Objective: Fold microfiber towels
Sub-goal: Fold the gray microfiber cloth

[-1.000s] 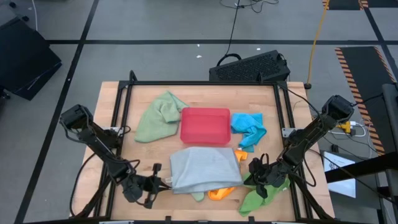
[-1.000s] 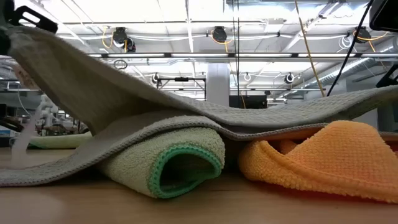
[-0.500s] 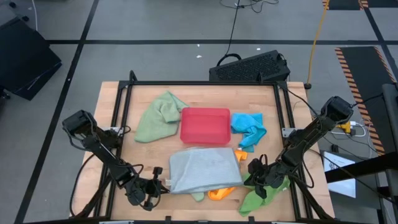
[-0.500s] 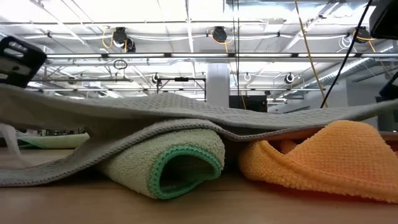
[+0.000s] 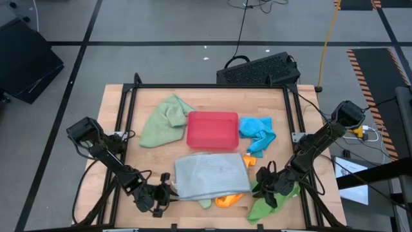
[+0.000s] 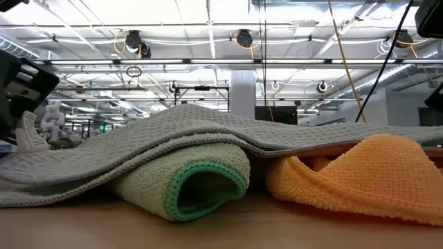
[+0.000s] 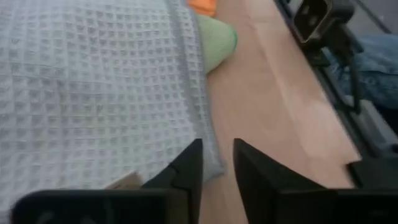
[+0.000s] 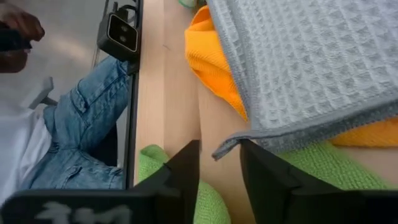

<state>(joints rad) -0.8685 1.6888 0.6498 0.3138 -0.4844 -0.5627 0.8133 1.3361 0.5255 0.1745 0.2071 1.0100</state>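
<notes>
1. Your left gripper [image 5: 162,193] sits low at about 7 o'clock on the table [image 5: 283,109], just beside the left near corner of the grey-blue towel [image 5: 211,175]. In the left wrist view its fingers [image 7: 186,171] stand narrowly apart with nothing between them; the towel's edge lies just ahead of the tips.

2. Farther back, at about 10 o'clock, a sage green towel [image 5: 161,121] lies crumpled beside the red tray [image 5: 212,131], which sits at centre.

3. The grey-blue towel lies spread in front of the tray, at 6 o'clock, draped over other cloths. From the low view, a second sage green towel [image 6: 183,181] is rolled beneath it and the orange towel [image 6: 360,176] bulges out at its right.

4. The bright blue towel [image 5: 257,134] is bunched at about 2 o'clock, right of the tray.

5. Your right gripper [image 5: 265,183] is at about 5 o'clock, above the bright green towel [image 5: 264,206]. Its fingers [image 8: 183,171] are apart and empty, the grey-blue towel's right near corner just ahead of them.

6. I judge that both corners have been let go, so a fold of the grey-blue towel is being laid. Next you should clear both grippers, then regrip an edge for the next fold. Watch that you don't pinch the orange cloth underneath.
</notes>
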